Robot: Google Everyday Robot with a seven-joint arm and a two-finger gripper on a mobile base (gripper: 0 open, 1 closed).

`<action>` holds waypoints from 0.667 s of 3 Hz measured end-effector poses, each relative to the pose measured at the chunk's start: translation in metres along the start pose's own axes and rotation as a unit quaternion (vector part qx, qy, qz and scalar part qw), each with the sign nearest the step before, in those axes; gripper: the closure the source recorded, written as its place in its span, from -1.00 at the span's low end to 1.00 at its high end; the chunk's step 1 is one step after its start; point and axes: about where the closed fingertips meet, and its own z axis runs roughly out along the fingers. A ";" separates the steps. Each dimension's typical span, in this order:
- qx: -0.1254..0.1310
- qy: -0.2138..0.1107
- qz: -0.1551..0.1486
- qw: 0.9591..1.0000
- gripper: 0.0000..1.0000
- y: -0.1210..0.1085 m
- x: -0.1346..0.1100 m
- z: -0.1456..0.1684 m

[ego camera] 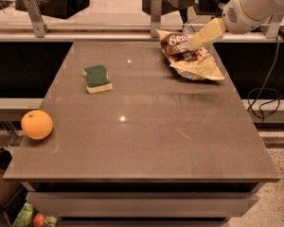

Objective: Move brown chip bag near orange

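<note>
Tan tool [193,45] over brown chip bag [195,63], open or closed unclear; orange [37,124] well apart at left

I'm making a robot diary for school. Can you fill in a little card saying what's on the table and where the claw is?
table: brown, flat top
brown chip bag: crinkled, lying at the far right corner
orange: near left edge
sponge: green and yellow, far left part, apart from both
claw: reaching in from the right, its tip at the bag's top; contact cannot be told
job so far: bag and orange sit at opposite corners, not yet near each other
</note>
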 end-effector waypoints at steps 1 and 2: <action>0.005 -0.007 0.019 1.000 -1.00 -0.010 0.000 0.030; -0.003 -0.009 0.009 1.000 -1.00 -0.009 -0.012 0.057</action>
